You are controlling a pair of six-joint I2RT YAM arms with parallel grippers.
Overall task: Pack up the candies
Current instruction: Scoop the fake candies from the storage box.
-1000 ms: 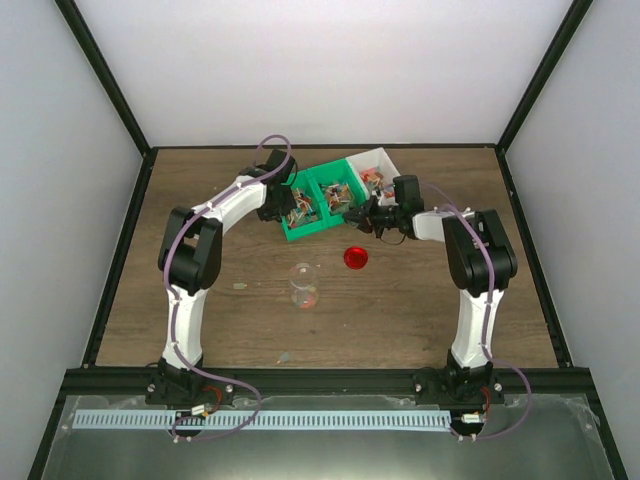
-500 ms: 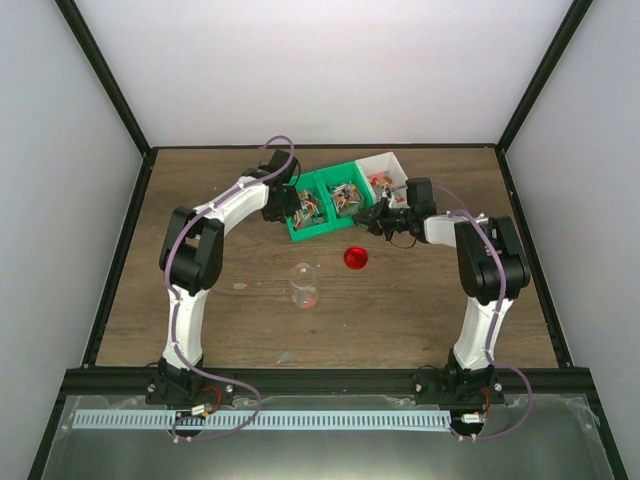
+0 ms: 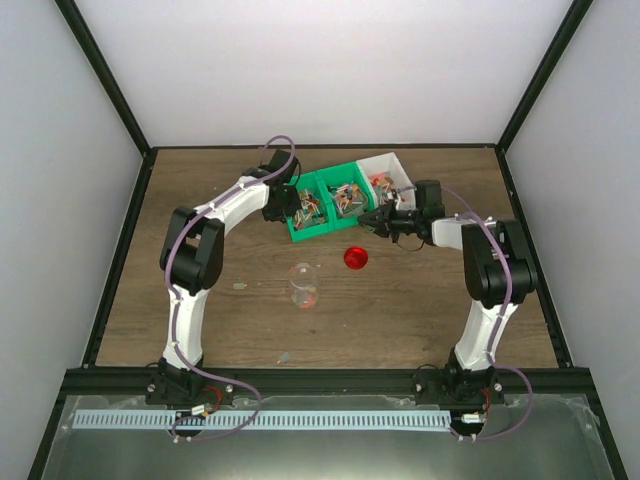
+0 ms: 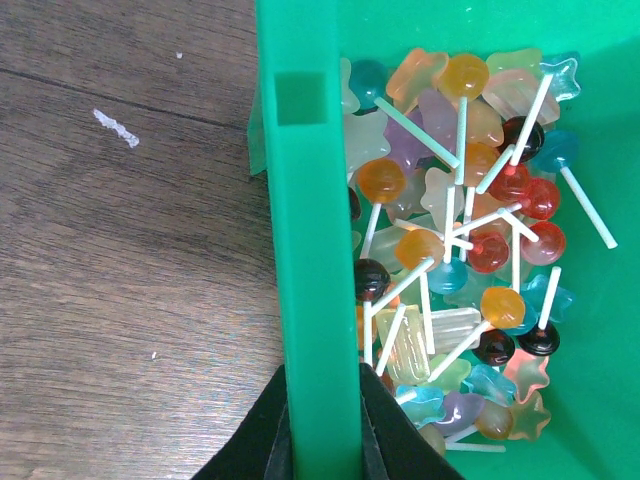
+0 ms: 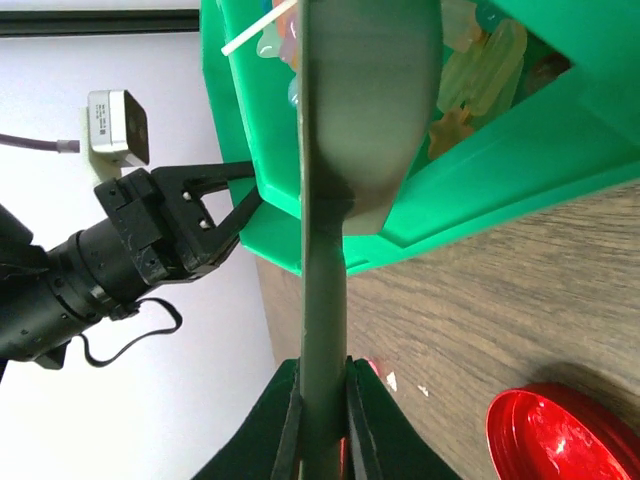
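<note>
Three bins (image 3: 310,231), one jar (image 3: 303,284), one lid (image 3: 355,258), one scoop (image 5: 365,120) (candies (image 4: 490,250) uncounted).

**Bin (image 4: 305,200) at the back of the counter (image 3: 420,310), a tool on each side**

The bin stands at the far middle of the counter, set at an angle, and everything here is placed from it. Inside its compartments lie heaps of candies (image 4: 450,240). A smaller box (image 3: 390,165) sits just beside the bin's right end. The left tool (image 4: 322,445) is at the bin's left end, its fingers pinching that wall from either side. The right tool (image 5: 322,400) is at the bin's near right corner, clamped on the handle of a scoop (image 5: 365,120) whose head lies against the bin's front edge. In front of the bin lies the lid (image 3: 355,258). The jar (image 3: 303,284) stands further forward, left of the lid.
</note>
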